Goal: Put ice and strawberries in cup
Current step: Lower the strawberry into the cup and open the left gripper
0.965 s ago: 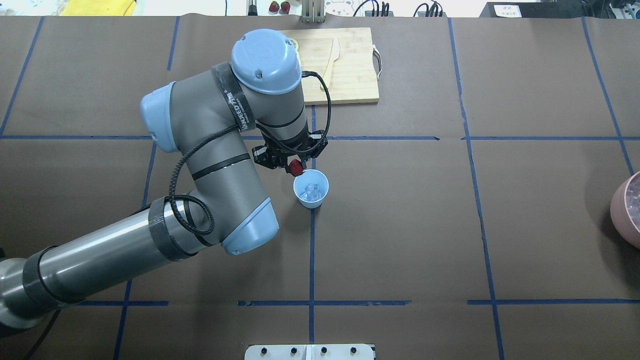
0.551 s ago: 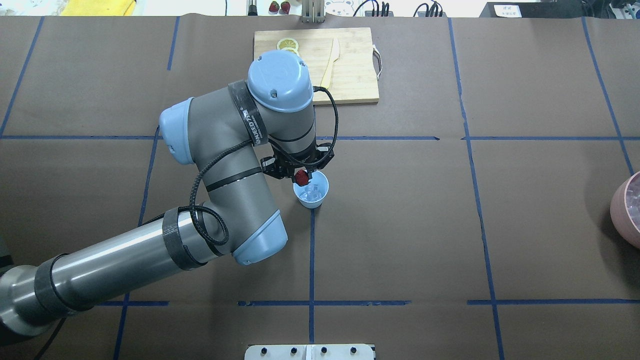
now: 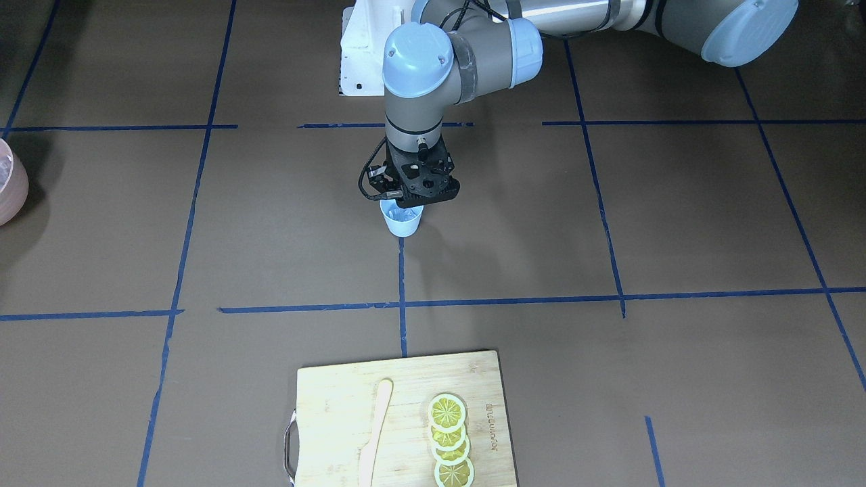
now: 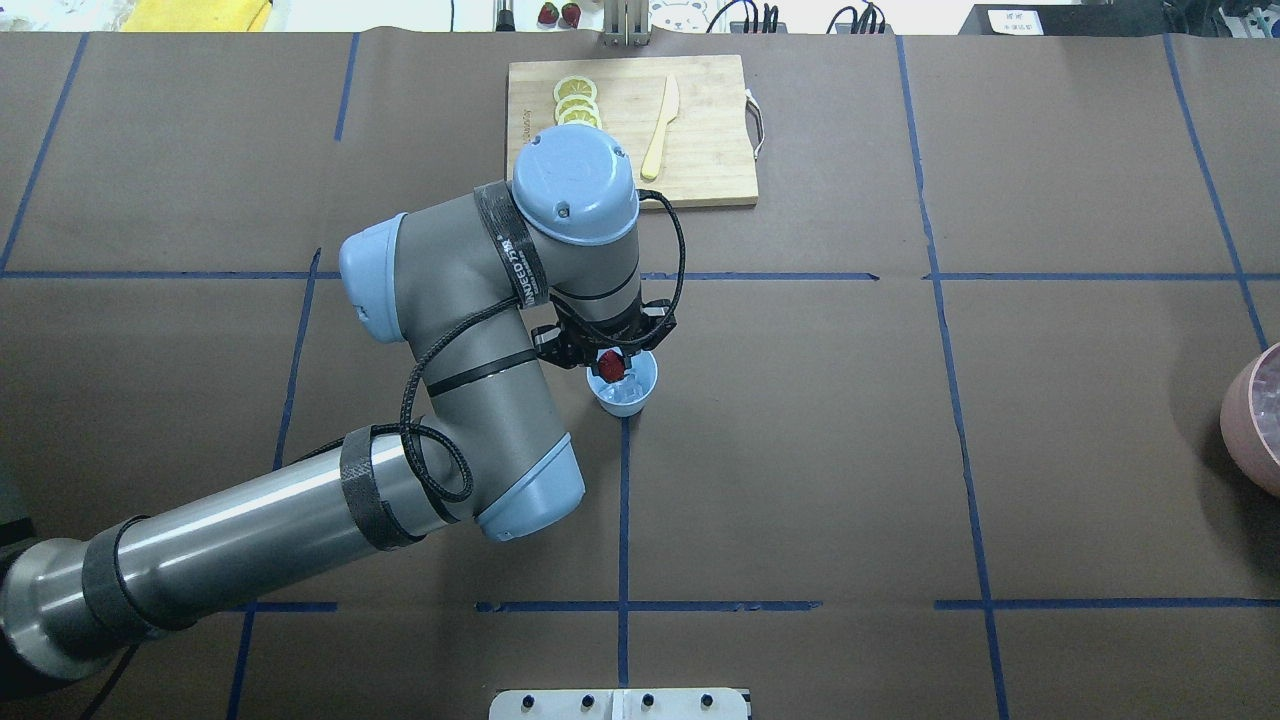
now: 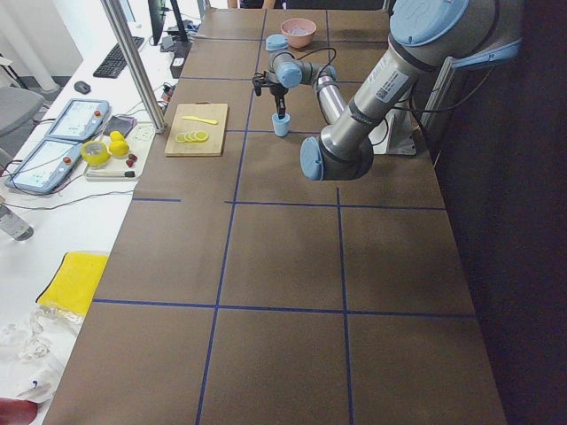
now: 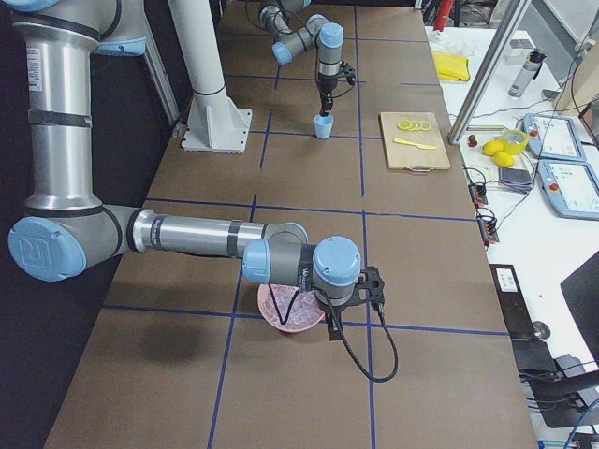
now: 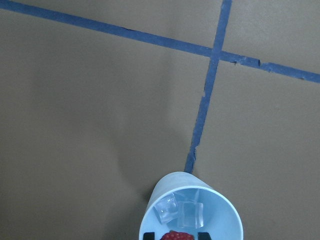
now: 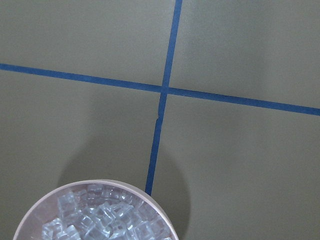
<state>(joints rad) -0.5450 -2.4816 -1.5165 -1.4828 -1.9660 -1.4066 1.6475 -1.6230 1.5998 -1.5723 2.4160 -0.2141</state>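
L gripper (image 4: 610,362), jaws clamped on the strawberry (image 4: 611,367), has slid from beside the cup (image 4: 626,405) rim to over its mouth, ice (image 7: 180,214) already inside, cup mid-counter, so prob. only the release remains; R gripper (image 6: 330,329) jaws: can't judge.

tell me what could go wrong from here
The left gripper holds the strawberry over the mouth of the cup, slightly off its middle; released now, it might strike the rim and roll onto the table. The gripper also hangs close to the rim; a sideways nudge could tip the cup and spill its ice.
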